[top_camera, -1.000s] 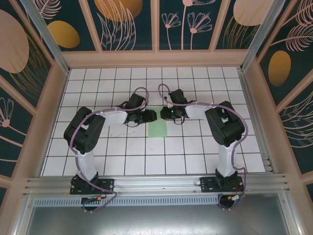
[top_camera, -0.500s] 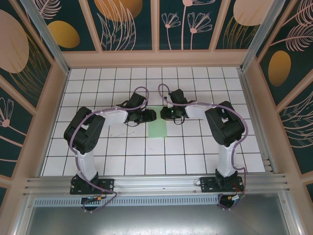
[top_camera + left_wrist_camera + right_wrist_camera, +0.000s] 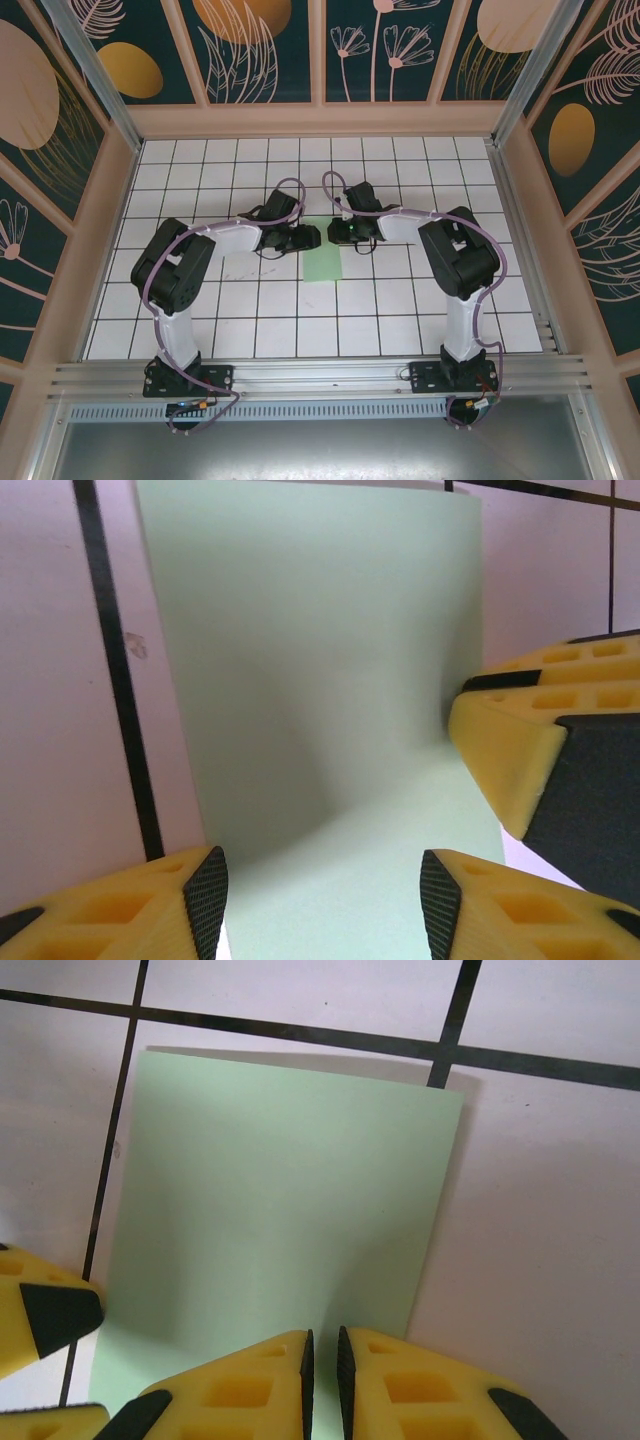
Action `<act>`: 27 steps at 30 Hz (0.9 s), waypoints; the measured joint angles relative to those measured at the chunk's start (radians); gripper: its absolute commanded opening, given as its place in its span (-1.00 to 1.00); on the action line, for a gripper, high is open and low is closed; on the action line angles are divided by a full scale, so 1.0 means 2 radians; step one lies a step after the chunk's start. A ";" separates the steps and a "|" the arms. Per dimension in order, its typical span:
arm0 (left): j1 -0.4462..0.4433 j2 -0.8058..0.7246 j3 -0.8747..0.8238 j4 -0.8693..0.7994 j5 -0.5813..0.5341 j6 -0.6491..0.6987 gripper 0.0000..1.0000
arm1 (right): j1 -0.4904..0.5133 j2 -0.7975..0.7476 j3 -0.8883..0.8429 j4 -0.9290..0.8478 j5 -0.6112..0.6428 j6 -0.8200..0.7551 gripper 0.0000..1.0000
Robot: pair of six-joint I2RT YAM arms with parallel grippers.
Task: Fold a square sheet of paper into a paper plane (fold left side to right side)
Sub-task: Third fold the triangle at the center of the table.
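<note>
1. The sheet of paper (image 3: 322, 264) is lying on the white tiled surface (image 3: 250, 320) between the two arms, showing as a pale green rectangle (plain, unmarked).
2. The left gripper (image 3: 322, 905) is reaching over the sheet, its fingers (image 3: 205, 895) standing spread.
3. The right gripper (image 3: 322, 1365) is over the sheet near its edge, its fingers (image 3: 250, 1385) slightly apart and the paper lying below them.

No readable text, labels or numbers anywhere: paper (image 3: 300, 680) plain, tiles (image 3: 250, 330) blank, wall panels (image 3: 260, 50) just plant art.
</note>
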 measured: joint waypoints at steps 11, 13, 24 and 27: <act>-0.007 -0.013 -0.010 0.003 0.020 -0.010 0.14 | 0.002 0.000 0.000 -0.001 0.003 0.000 -0.62; -0.008 -0.021 -0.017 0.008 0.025 -0.014 0.14 | 0.002 0.000 0.000 -0.001 0.003 0.000 -0.62; -0.009 -0.081 -0.047 0.011 0.010 -0.027 0.18 | 0.002 0.000 0.001 -0.003 0.006 0.001 -0.61; -0.009 -0.099 -0.065 0.012 0.006 -0.031 0.18 | 0.002 -0.004 -0.001 -0.002 0.006 0.004 -0.56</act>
